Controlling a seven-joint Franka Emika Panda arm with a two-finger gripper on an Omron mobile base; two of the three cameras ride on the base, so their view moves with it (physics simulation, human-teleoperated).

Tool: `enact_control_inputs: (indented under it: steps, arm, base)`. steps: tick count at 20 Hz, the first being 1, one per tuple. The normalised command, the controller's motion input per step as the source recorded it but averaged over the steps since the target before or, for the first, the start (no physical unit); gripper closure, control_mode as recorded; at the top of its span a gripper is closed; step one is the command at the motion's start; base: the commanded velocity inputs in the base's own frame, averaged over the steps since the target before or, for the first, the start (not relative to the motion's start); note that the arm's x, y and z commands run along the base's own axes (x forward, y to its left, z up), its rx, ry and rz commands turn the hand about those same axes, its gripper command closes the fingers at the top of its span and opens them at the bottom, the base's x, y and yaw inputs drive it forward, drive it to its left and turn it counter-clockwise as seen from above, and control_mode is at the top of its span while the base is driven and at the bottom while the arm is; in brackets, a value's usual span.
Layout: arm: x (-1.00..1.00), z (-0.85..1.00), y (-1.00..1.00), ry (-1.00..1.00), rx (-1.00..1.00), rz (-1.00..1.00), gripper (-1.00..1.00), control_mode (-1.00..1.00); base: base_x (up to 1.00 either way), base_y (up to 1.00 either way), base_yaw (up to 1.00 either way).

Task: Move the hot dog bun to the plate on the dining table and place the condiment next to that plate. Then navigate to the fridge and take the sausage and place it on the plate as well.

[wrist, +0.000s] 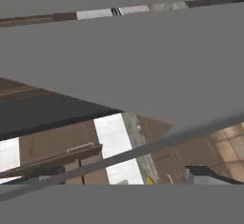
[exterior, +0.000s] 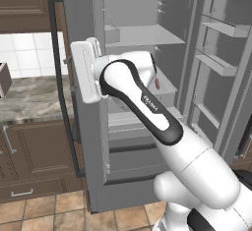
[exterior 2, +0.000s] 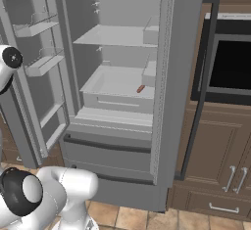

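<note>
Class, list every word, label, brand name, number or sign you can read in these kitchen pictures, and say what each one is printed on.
"FRANKA": small white lettering on the dark band of the robot arm, left base view; only just readable.
No other text can be read: the fridge, its shelves, the brown cabinets and the oven carry no lettering.

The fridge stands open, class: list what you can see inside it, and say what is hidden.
Inside the fridge are bare grey shelves and one small reddish sausage lying on the lower shelf. The lower closed drawers hide whatever they contain.
</note>
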Motion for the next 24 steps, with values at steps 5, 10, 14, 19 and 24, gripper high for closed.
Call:
enact_control_inputs:
  steps: [5,10,14,19,24]
  arm:
    - [-0.40,-0.01,-0.21,-0.20,-0.01,0.01,-1.00,-1.00]
    - [-0.87,0.17,-0.59,-0.33,0.00,0.00,-1.00,-1.00]
    - [-0.60,0.11,-0.65,-0.01,-0.21,-0.06,-1.00,-1.00]
    - [-0.62,0.01,-0.77,0.10,-0.41,-0.14,-1.00,-1.00]
    - [-0.66,-0.05,-0.90,0.10,-0.44,-0.13,-1.00,-1.00]
  base:
    - [0.00,0.00,0.00]
    - [0.00,0.00,0.00]
    - [0.00,0.00,0.00]
    - [0.00,0.00,0.00]
    - [0.00,0.00,0.00]
